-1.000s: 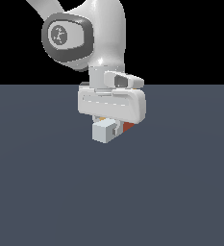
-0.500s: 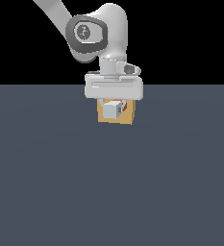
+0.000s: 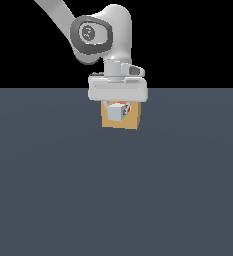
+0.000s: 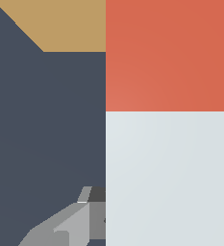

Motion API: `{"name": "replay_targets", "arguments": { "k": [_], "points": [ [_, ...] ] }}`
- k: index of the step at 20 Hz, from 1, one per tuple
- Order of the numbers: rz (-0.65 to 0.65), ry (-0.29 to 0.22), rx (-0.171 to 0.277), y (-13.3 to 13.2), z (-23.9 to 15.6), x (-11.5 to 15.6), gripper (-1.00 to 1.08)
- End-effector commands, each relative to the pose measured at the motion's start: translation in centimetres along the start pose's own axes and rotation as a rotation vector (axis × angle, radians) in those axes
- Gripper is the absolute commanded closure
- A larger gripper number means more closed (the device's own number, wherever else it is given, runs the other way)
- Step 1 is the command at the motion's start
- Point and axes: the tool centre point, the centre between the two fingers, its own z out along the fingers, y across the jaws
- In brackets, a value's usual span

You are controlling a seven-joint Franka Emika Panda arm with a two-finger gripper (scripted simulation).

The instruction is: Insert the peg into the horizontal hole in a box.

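My gripper (image 3: 119, 107) is shut on the peg (image 3: 117, 112) and holds it level above the floor. The peg's white end faces the exterior camera; a sliver of its red-orange half shows behind. The tan box (image 3: 131, 120) stands just behind the peg, mostly covered by it and by the hand. The hole is hidden behind the peg. In the wrist view the peg (image 4: 166, 120) fills the right half of the frame, red-orange half toward the box (image 4: 65, 24), white half between the fingers (image 4: 65, 226). The peg's red tip is out of frame, so its contact with the box cannot be told.
A flat dark grey-blue floor (image 3: 113, 200) spreads all around the box. The arm's wrist and link (image 3: 100, 35) rise above the gripper against a black background.
The arm has carried the peg from nearer the exterior camera to in front of the box, with the white end now centred on the box face.
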Motion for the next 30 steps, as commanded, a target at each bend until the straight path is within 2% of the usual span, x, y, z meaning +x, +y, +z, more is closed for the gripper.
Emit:
{"name": "replay_targets", "arguments": {
  "k": [1, 9, 22, 30],
  "points": [
    [-0.001, 0.003, -0.006, 0.2, -0.4, 0.0, 1.08],
    [0.0, 0.001, -0.003, 0.1, -0.2, 0.9, 1.08],
    [0.0, 0.003, -0.005, 0.0, -0.4, 8.3, 1.08],
    [0.0, 0.004, -0.006, 0.2, -0.4, 9.9, 1.08]
  ]
}}
